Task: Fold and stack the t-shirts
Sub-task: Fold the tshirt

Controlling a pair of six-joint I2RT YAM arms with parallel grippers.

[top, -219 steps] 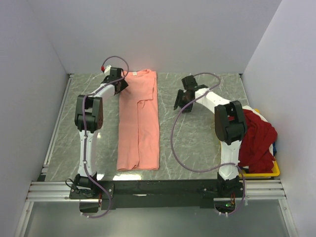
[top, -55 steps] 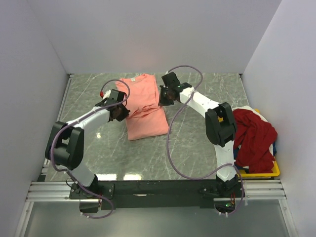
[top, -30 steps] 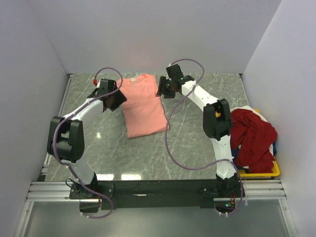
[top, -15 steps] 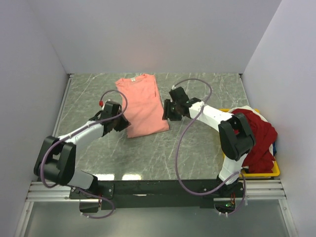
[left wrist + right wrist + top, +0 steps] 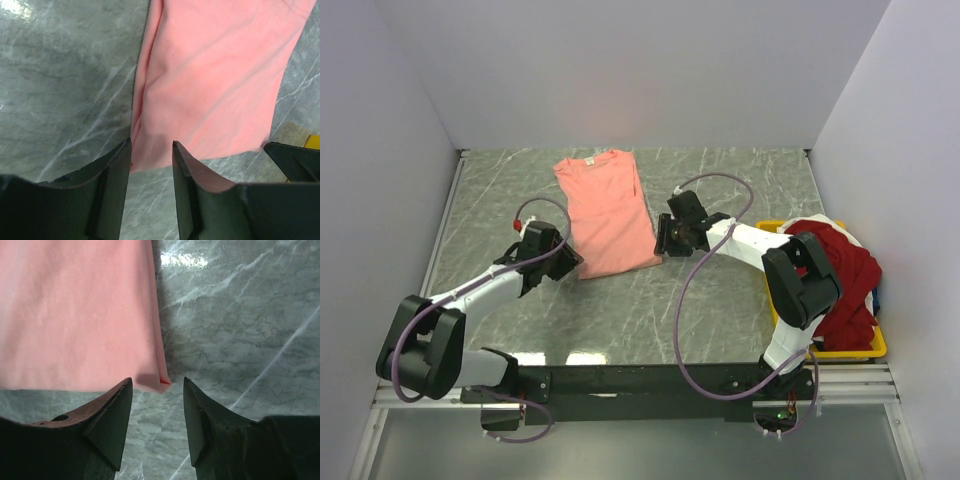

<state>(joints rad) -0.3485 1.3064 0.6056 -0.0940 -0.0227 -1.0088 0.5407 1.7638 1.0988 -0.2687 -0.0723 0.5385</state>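
T-shirts (image 5: 845, 275), mostly red, overfill yellow bin (image 5: 868, 350); pink t-shirt (image 5: 610, 215) lies folded.

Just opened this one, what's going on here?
Two robot arms are folding t-shirts. A salmon-pink t-shirt lies folded on the table. The left gripper and right gripper sit at its two near corners, jaws open around the cloth, not clamped. A deep red t-shirt is heaped over the yellow bin.

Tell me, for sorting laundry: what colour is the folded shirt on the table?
Shirt: plain salmon pink, best in left wrist view.
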